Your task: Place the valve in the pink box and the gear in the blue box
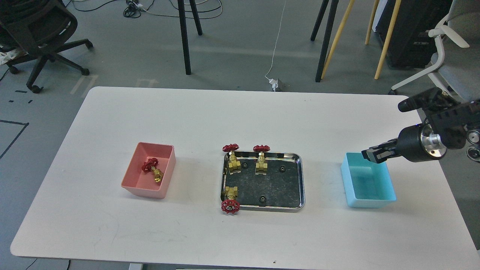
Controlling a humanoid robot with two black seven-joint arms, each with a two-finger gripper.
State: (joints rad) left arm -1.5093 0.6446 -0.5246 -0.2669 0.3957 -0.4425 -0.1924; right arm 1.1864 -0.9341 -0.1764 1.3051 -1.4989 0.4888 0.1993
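My right gripper (pixel 375 154) hangs over the far right rim of the blue box (pixel 369 197). Its fingers are pinched together on a small dark gear that I can barely make out. The blue box looks empty. The pink box (pixel 165 161) at the left holds one valve (pixel 153 169). Three more valves (pixel 233 157) (pixel 261 157) (pixel 230 200) stand in the steel tray (pixel 300 180). Three black gears (pixel 245 164) (pixel 281 168) (pixel 263 198) lie loose in it. My left arm is out of view.
The tray sits mid-table between the two boxes. The front valve's red handwheel hangs over the tray's front left rim. Chairs, stand legs and cables are on the floor beyond the table's far edge.
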